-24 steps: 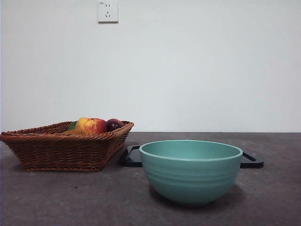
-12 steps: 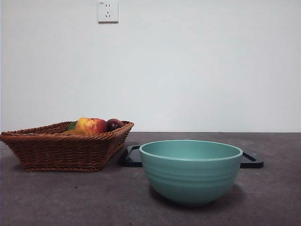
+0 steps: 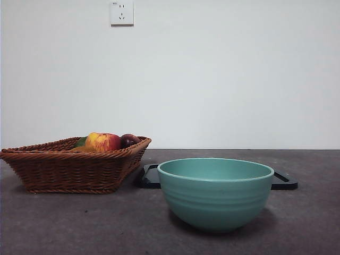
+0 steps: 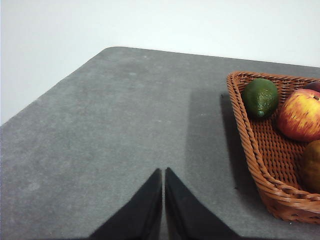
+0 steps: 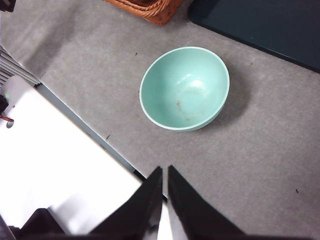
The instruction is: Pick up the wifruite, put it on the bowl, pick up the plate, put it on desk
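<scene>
Left wrist view shows us the wifruite (image 4: 312, 166), a dull orange-brown fruit cut by the picture's edge, lying inside the wicker basket (image 4: 260, 170) beside the red-yellow apple (image 4: 300, 115) and a green fruit (image 4: 260, 97). Our left gripper (image 4: 163, 200) hangs over bare desk (image 4: 110, 130) just outside the basket's rim, its jaws pressed together and holding nothing. We judge this arm is the nearer one; it must open and cross the rim toward the fruit. Our right gripper (image 5: 164, 200), also closed and empty, hovers high on the near side of the teal bowl (image 5: 184, 88), which stands empty on the desk before a dark tray (image 5: 260, 25). Behind is a plain white wall (image 3: 212, 74).
</scene>
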You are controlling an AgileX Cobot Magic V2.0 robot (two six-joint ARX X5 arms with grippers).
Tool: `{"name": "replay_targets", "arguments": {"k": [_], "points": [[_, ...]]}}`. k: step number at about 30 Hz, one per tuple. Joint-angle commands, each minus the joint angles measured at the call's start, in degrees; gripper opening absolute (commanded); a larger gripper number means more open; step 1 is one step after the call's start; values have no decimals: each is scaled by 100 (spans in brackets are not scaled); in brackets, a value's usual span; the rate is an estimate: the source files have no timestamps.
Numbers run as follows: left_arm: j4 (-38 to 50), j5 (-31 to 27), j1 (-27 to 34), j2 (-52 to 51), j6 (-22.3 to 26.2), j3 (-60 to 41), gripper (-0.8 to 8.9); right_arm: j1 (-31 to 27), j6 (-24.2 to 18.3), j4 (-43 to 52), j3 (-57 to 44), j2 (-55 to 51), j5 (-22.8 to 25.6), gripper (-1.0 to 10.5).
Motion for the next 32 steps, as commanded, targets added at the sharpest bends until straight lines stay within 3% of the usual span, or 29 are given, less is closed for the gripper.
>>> {"name": "replay_targets", "arguments": {"k": [1, 9, 12, 16, 20, 26, 32], "points": [[-33, -13, 15, -13, -4, -118, 7, 50, -70, 24, 105, 15, 17, 9], [-33, -13, 15, -13, -4, -116, 7, -267, -70, 61, 103, -22, 105, 9], [-33, -13, 15, -13, -4, -118, 7, -820, -81, 63, 103, -103, 105, 9], [-33, -13, 15, -13, -4, -116, 7, -1790, -675, 184, 85, -411, 122, 9], [-33, -13, 15, -13, -7, -118, 7, -2693, -1268, 822, -83, -938, 122, 9], [-33, -13, 15, -13, -4, -116, 7, -3486, -1961, 1923, -782, -1788, 129, 9], [-33, -13, 15, -13, -7, -116, 7, -3672, -1987, 3495, -2107, -2544, 131, 9]]}}
